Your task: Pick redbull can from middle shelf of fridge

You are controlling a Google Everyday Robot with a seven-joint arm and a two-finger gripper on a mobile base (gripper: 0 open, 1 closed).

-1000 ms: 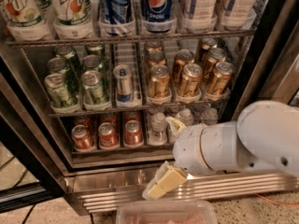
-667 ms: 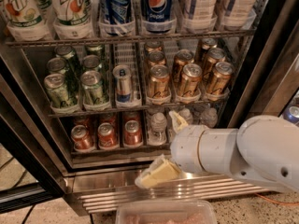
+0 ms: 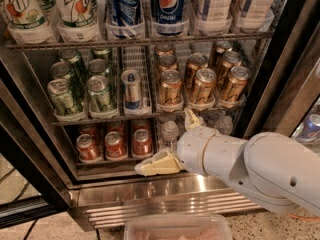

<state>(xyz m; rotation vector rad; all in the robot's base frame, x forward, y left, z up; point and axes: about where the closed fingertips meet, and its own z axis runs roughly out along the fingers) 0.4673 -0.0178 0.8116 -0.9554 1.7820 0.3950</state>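
Observation:
The redbull can (image 3: 132,89), slim and blue-and-silver, stands upright at the front of the middle shelf (image 3: 102,119) of the open fridge (image 3: 150,196), between green cans and gold cans. My gripper (image 3: 172,141) is below and to the right of it, in front of the bottom shelf. One cream finger (image 3: 156,165) points left and the other (image 3: 191,119) points up towards the middle shelf's front edge. The fingers are apart and hold nothing. The white arm comes in from the lower right.
Green cans (image 3: 62,96) fill the middle shelf's left and gold cans (image 3: 200,84) its right. 7up (image 3: 75,4) and Pepsi bottles (image 3: 167,4) stand above. Red cans (image 3: 114,145) and water bottles (image 3: 170,131) stand below. A clear plastic tub (image 3: 175,229) lies at the bottom edge.
The arm has moved left and up, bringing the gripper closer to the shelves. The cans have not moved.

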